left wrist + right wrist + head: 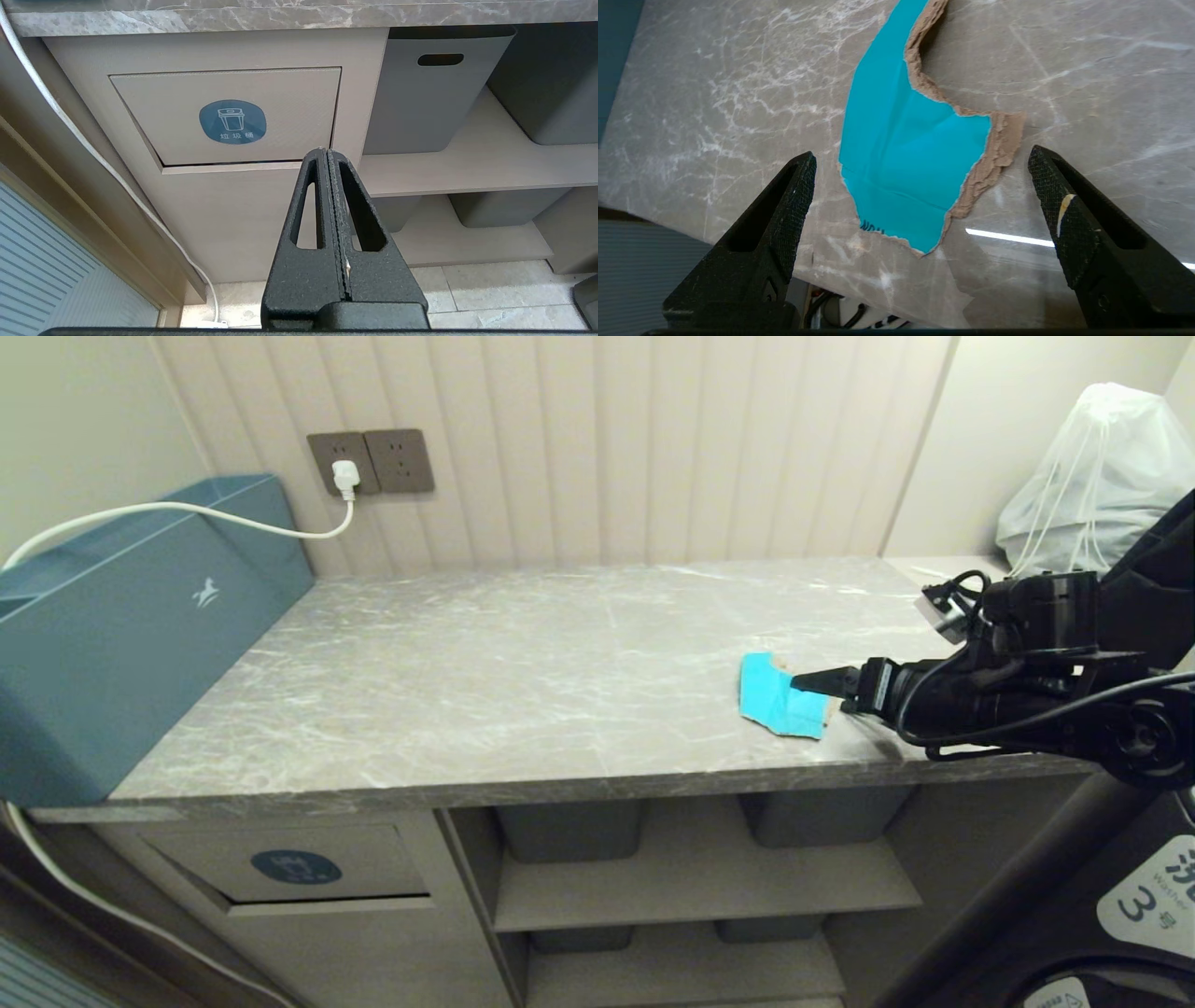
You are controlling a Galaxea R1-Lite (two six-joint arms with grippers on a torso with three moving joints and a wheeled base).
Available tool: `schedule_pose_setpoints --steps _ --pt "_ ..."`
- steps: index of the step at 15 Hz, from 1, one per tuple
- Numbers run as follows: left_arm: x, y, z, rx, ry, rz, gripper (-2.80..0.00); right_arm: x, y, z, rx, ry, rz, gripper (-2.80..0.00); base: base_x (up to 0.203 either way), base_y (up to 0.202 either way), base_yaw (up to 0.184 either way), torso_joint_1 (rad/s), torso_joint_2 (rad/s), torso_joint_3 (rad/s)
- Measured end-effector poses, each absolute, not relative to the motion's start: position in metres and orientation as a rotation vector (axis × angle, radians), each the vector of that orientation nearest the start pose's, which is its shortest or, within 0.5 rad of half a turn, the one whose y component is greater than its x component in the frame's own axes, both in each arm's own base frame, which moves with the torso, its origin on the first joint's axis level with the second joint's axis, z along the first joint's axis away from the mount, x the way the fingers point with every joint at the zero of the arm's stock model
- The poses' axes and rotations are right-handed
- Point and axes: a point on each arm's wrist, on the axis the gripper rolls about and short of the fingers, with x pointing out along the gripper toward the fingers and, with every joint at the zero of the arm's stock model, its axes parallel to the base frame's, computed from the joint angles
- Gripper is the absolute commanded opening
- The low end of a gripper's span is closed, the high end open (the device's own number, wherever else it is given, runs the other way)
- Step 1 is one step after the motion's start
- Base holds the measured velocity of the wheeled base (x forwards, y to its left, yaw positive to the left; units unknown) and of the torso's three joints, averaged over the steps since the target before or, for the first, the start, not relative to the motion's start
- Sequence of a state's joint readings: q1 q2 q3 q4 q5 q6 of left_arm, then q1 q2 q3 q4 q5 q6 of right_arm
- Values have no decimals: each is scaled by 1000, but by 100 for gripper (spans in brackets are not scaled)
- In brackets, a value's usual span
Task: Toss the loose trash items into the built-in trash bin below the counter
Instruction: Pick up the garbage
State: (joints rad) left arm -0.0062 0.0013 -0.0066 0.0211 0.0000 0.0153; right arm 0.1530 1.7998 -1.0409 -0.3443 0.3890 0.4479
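Head view: We see one turquoise scrap lying flat on the grey marble desk, near its front edge toward the right end. Our right tool reaches in from the right, tips at the scrap's right edge. A dull-blue box stands at the left end, with a white cable running to a wall socket. Only one scrap shows here.

Bin, head view: The built-in trash bin sits below the desk on the left, its flap marked with a dark-blue sticker. Grey tubs fill the shelves beside it.

Left wrist view: Our left tool hangs parked below the desk, fingers pressed together and holding nothing. It faces the bin flap, which looks closed or barely ajar.

Right wrist view: The right tool stands spread wide, one finger on either side of the scrap. The scrap's torn brown edge shows beside the bright face. Nothing is gripped yet.

Step in hand: We judge this the approach to the pick.

Doing it well: The scrap is thin and flat, so we would lower the tips until they touch the marble, then close across the narrow width so the paper buckles upward between the fingers. Closing too high would likely slide over it.
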Motion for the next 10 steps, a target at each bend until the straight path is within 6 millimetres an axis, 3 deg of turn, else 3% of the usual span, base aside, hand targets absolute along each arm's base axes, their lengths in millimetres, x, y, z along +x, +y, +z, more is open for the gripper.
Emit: schedule_pose_setpoints --steps 6,10 --pt "-23 0 75 15 15 -6 -280 336 64 181 498 552 506 0 0 0 0 0 0 0" --pt "-23 0 75 15 16 -6 -280 351 67 173 489 486 520 0 0 0 0 0 0 0"
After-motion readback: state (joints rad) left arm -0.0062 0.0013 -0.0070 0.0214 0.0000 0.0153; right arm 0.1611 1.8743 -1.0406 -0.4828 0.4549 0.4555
